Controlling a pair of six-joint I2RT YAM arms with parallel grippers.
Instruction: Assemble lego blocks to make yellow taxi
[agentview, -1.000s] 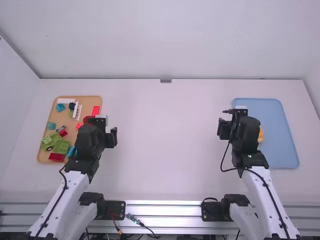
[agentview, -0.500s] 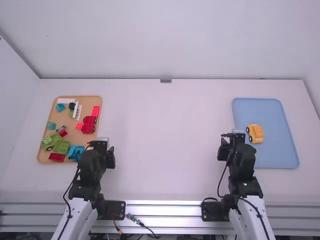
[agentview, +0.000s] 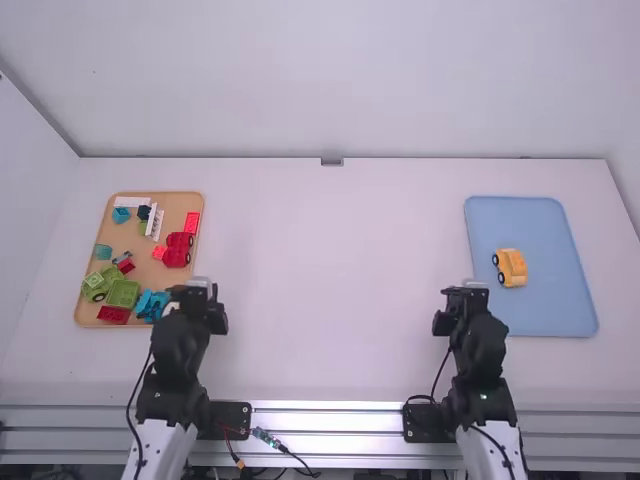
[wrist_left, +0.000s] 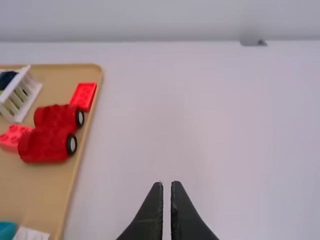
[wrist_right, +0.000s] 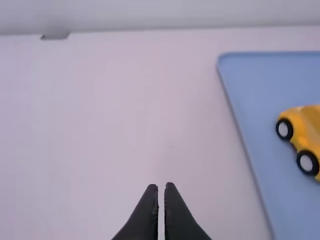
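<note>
Jaws on left gripper and right gripper are pressed together. At three o'clock, a yellow car sits on a blue tray.

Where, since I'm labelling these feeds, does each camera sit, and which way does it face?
High view: above and behind the arms, looking forward and down on the table; left arm and right arm show.
Left wrist view: on that arm's wrist, facing the table's far edge past the tan tray; left end effector shows.
Right wrist view: on that arm's wrist, facing the far edge past the blue tray; right end effector shows.
Shared by high and right wrist views: yellow car.
</note>
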